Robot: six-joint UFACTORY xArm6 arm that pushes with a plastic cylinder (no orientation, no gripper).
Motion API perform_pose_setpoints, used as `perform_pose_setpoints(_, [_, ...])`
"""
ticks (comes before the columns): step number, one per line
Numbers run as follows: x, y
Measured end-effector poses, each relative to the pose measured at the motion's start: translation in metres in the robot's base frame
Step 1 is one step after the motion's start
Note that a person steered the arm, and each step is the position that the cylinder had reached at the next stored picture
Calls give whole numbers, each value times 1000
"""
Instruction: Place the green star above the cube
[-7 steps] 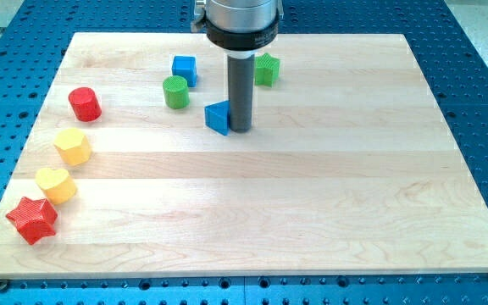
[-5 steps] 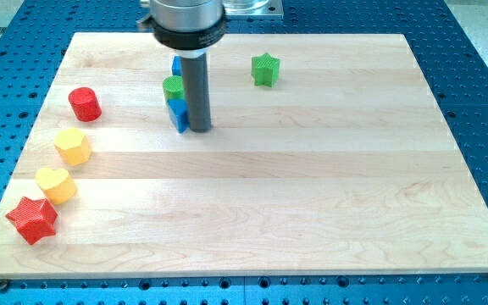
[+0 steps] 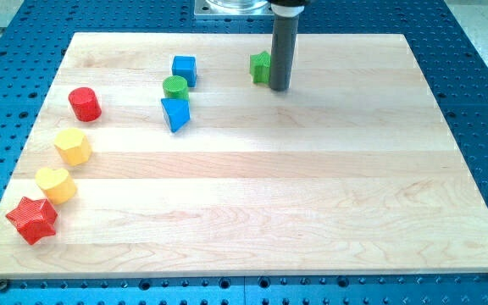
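Observation:
The green star (image 3: 260, 67) lies near the view's top, a little right of centre, partly hidden by my rod. My tip (image 3: 279, 88) stands right against the star's right side. The blue cube (image 3: 184, 69) lies well to the star's left, at about the same height in the view. A green cylinder (image 3: 175, 87) sits just below-left of the cube, and a blue triangle (image 3: 175, 113) sits just below the cylinder, touching it or nearly so.
A red cylinder (image 3: 84, 103), a yellow hexagon (image 3: 73, 146), a yellow heart (image 3: 56, 184) and a red star (image 3: 31, 219) run down the board's left side. The wooden board (image 3: 312, 195) lies on a blue perforated table.
My tip pushed the blue triangle left against the green cylinder, then moved away to the view's upper right and now stands beside the green star.

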State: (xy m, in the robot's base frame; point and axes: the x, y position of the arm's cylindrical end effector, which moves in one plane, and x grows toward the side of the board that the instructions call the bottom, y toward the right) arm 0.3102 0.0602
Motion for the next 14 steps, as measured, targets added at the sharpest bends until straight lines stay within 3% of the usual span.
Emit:
perform_pose_setpoints(2, [-48,-16])
perform_pose_setpoints(3, [-19,-22])
perform_pose_setpoints(5, [-37,-85])
perform_pose_setpoints(8, [-50,-105])
perform_pose_setpoints(9, [-19,-31])
perform_pose_setpoints(10, [58,26])
perform_pose_setpoints(11, [93,40])
perform_pose_setpoints(14, [121,41])
